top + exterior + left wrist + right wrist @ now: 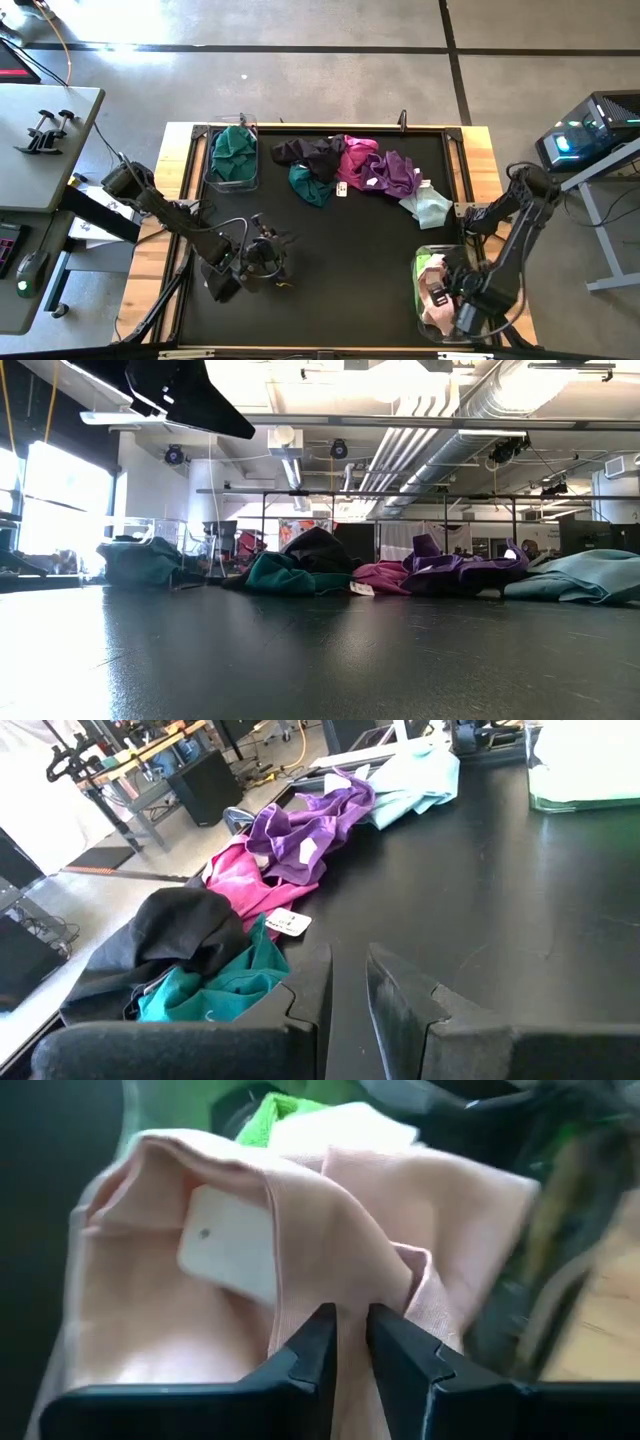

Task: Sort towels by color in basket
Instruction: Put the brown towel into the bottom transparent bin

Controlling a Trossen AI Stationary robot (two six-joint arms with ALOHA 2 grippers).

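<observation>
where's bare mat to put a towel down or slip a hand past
Free: the black mat between the left gripper and the right-hand basket, below the towel pile. Crowded: that far-edge row running toward the left basket, and the right basket, where the right gripper sits.

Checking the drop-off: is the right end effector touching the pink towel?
Touching: the right wrist view shows the right end effector pinching a fold of the pink towel.
</observation>
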